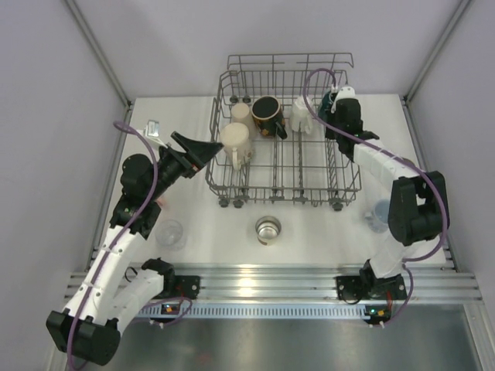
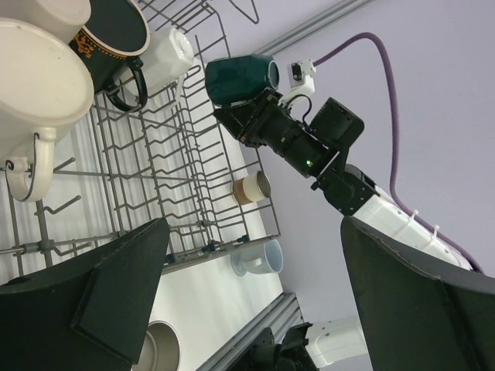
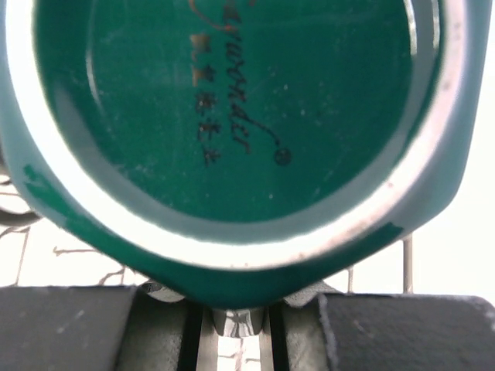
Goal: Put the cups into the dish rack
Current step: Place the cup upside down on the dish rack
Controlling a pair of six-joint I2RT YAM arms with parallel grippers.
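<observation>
Steel shines nearest us: a steel cup (image 1: 267,229) stands on the surface (image 1: 309,239) just in front of the dish rack (image 1: 286,199), with a clear cup (image 1: 170,232) off to its left. Our left tool (image 1: 201,147) gapes wide at the rack's left wall, beside a cream mug (image 1: 235,141) inside. Farther back sits a black mug (image 1: 267,114). Over the far right corner our right tool (image 2: 236,112) clamps a dark green cup (image 2: 240,77), tipped on its side

Dish rack (image 1: 309,166): grey metal wire, dull sheen.
Dark green cup (image 3: 232,100): glazed ceramic, glossy; pale worn ring on the foot.
Cream mug (image 1: 235,141): glossy ceramic.
Steel cup (image 1: 267,229): polished metal, mirror-bright.
Clear cup (image 1: 171,233): transparent, smooth.
Bench (image 1: 325,232): white, smooth, low sheen.
</observation>
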